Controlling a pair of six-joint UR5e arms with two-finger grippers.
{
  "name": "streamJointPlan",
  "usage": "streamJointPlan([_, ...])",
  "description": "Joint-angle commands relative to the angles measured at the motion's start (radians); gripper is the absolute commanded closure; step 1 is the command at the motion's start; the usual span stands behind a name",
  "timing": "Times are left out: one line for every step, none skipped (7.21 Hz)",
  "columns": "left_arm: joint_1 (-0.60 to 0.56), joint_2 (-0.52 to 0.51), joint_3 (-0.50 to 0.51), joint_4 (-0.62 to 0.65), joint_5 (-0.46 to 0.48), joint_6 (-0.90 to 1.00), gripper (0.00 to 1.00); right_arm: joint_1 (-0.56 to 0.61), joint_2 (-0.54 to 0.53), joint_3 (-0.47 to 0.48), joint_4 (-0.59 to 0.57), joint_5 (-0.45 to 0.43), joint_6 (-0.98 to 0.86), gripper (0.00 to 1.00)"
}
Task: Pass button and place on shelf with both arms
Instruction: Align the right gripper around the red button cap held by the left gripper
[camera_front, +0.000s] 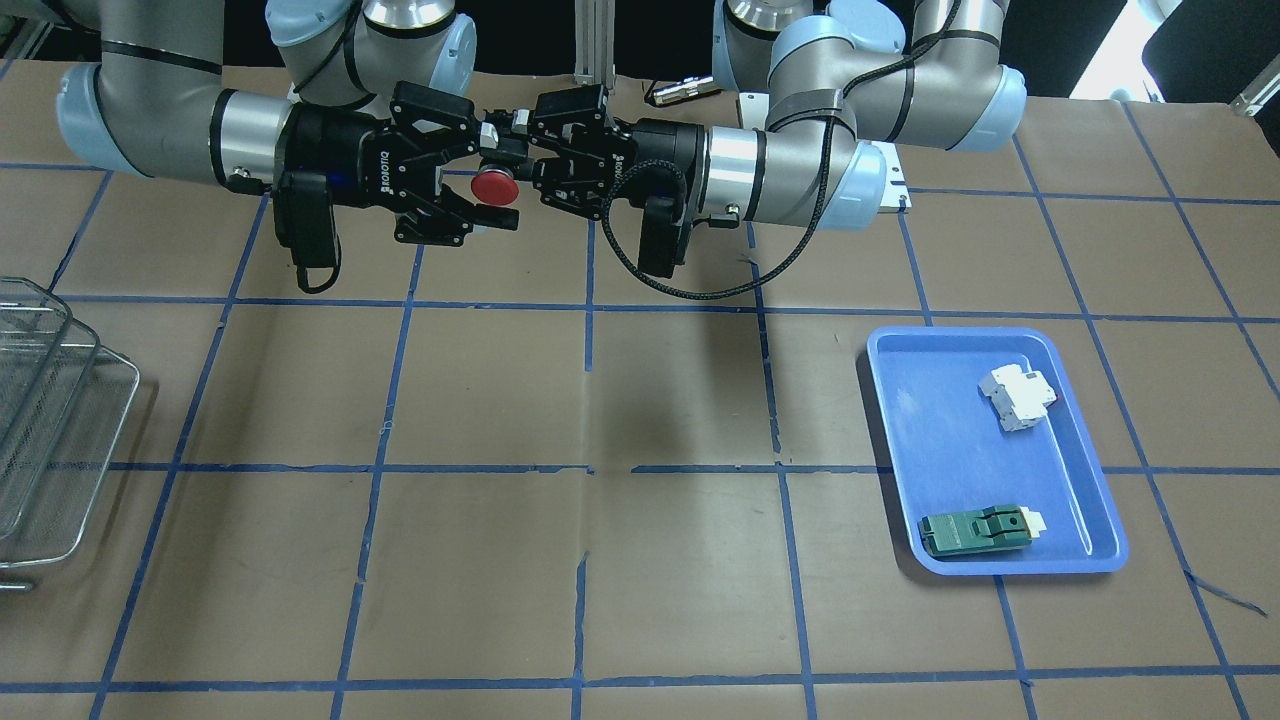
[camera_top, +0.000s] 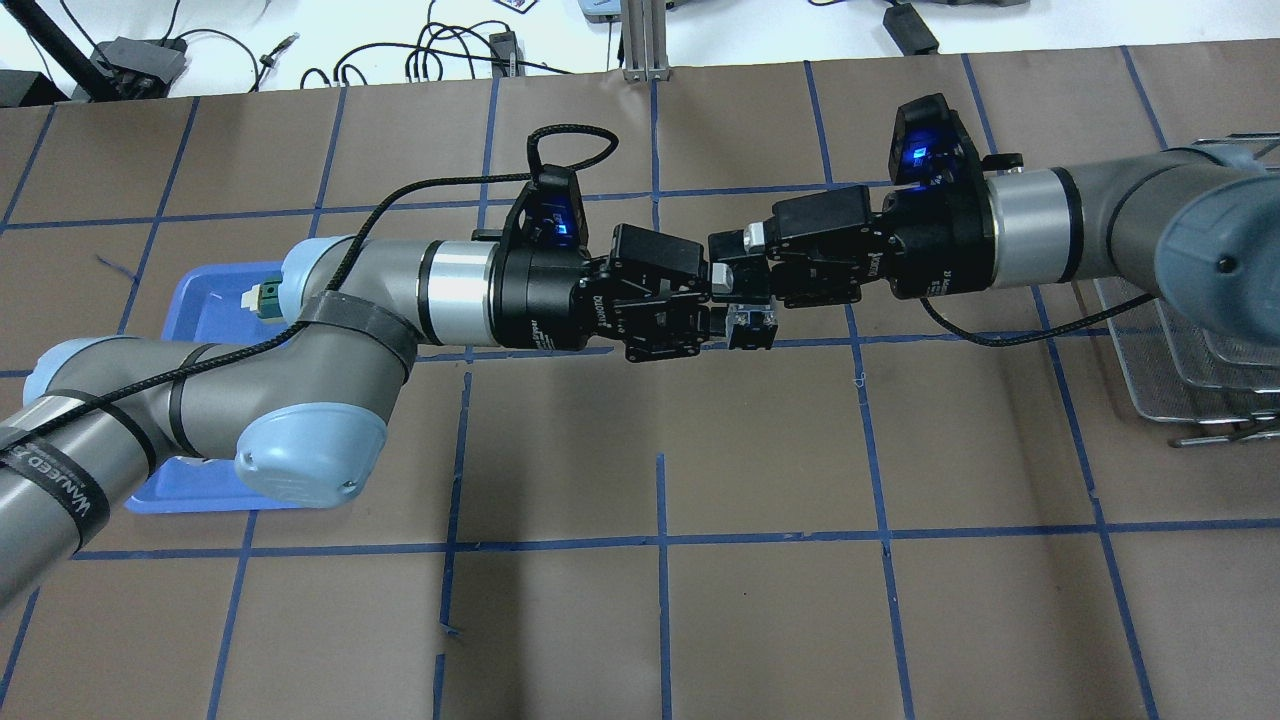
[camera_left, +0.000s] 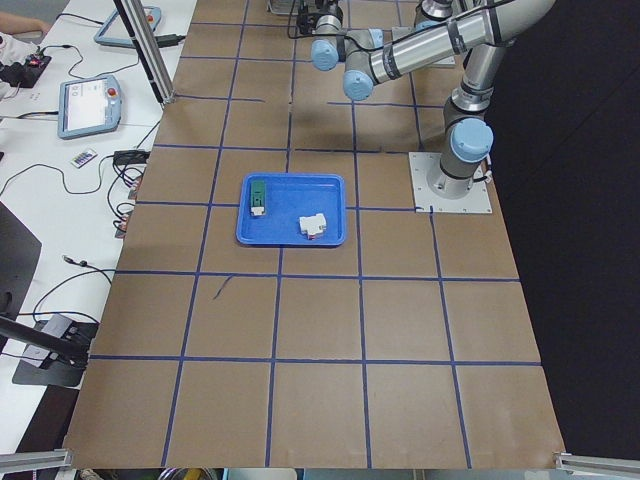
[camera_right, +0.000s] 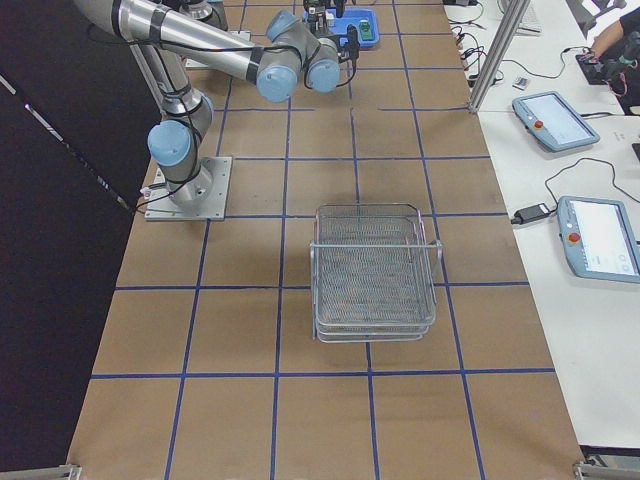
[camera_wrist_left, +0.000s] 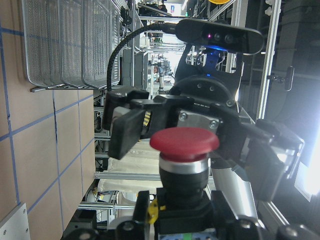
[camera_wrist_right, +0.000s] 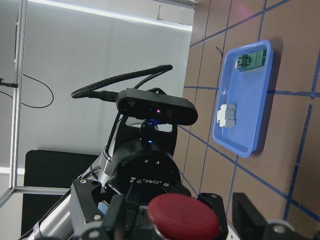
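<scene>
The button, with a red cap and a black body, is held in the air between the two grippers near the robot's base. My left gripper is shut on its black body. My right gripper is open, with one finger on each side of the button. The left wrist view shows the button close up, with the right gripper's spread fingers behind it. It also shows in the right wrist view and the overhead view. The wire-mesh shelf stands at the table's end on my right.
A blue tray on my left side holds a white breaker block and a green flat module. Brown paper with a blue tape grid covers the table. The tray partly shows under the left arm in the overhead view.
</scene>
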Motion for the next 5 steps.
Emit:
streamJointPlan([0.0, 0.0, 0.0, 0.0, -0.001, 0.0, 1.0, -0.002, -0.003, 0.007, -0.005, -0.002, 0.004, 0.54])
streamJointPlan([0.0, 0.0, 0.0, 0.0, -0.001, 0.0, 1.0, -0.002, -0.004, 0.007, -0.001, -0.002, 0.011, 0.69])
streamJointPlan([0.0, 0.0, 0.0, 0.0, -0.001, 0.0, 1.0, -0.004, -0.009, 0.005, 0.006, -0.003, 0.018, 0.82])
streamJointPlan([0.0, 0.0, 0.0, 0.0, -0.001, 0.0, 1.0, -0.004, -0.012, 0.002, 0.0, -0.003, 0.024, 0.89])
streamJointPlan([0.0, -0.002, 0.0, 0.0, -0.001, 0.0, 1.0, -0.004, -0.015, -0.004, -0.007, -0.003, 0.065, 0.89])
